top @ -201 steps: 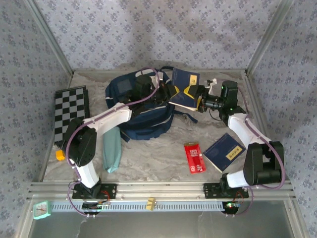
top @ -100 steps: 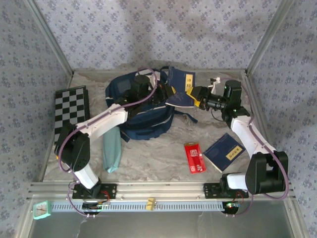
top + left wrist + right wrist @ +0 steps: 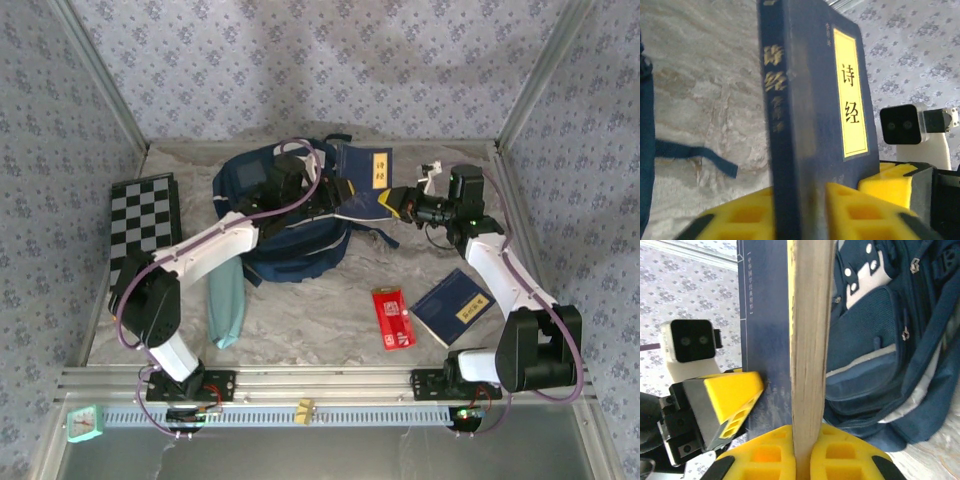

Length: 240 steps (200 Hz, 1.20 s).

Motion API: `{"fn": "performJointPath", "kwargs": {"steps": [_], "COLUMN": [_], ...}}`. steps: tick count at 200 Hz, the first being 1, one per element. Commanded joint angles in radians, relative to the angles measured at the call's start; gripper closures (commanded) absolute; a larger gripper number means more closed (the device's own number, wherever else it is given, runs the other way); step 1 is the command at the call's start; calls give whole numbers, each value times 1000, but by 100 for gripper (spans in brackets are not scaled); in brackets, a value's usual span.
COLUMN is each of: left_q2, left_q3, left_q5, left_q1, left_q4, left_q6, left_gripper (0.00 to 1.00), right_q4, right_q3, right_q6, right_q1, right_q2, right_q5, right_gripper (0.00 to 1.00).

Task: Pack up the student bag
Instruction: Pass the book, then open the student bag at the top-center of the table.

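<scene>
I have the navy book (image 3: 366, 178) caught between both tools just right of the student bag (image 3: 290, 255), which sits slumped on the tabletop (image 3: 300, 320) in the upper middle of the overhead frame. The right tool (image 3: 800, 452) is clenched on the book's page edge. The left tool (image 3: 800, 207) has its pads (image 3: 740, 217) on either side of the spine, but I cannot tell whether they press or merely flank it. This looks to me like a handover, so I would make sure one tool has a firm hold before the other lets go, then tip the book so a short edge leads into the bag rather than the flat cover. The book is held roughly flat, its long axis running up the frame. The bag's long axis lies roughly across the frame, and its white buckle panel (image 3: 865, 275) faces the right wrist camera; its mouth is hidden under the left arm (image 3: 215, 240)
</scene>
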Motion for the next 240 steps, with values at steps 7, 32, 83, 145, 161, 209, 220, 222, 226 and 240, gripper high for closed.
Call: {"fn": "performJointPath", "kwargs": {"steps": [7,32,83,145,161,209,220,222,226,240], "left_q2": [-97,-120,-26,173,221,279,279,279,277,263], "left_q3": [35,51,89,158,177,217,222,223,224,226], "left_q5": [-78,-142,-147,-255,-302,-396,-409,-410,-413,-418], "left_q1": [5,5,-12,-57,-62,-64,-64,-65,-64,-64], "left_q4": [-264,-486,-727,-762,-748,-748,-748,-750,-751,-752], "left_q6": [271,532,833,961,976,992,993,995,996,1005], "left_gripper": [57,46,45,45,46,72,80,82,85,97], "right_q4": [-202,-309,-501,-508,-501,-487,-483,-483,-483,-490], "right_q3": [38,17,1,-43,-52,-75,-81,-81,-82,-79], "right_q6": [-141,-202,-334,-347,-346,-344,-341,-341,-340,-347], "right_q1": [-30,-51,-116,-172,-175,-177,-178,-178,-179,-180], "right_q2": [-57,-107,-179,-192,-193,-204,-205,-205,-205,-202], "right_q5": [55,81,139,106,101,96,95,93,91,77], "right_gripper": [100,100,100,100,100,100,100,100,100,100]}}
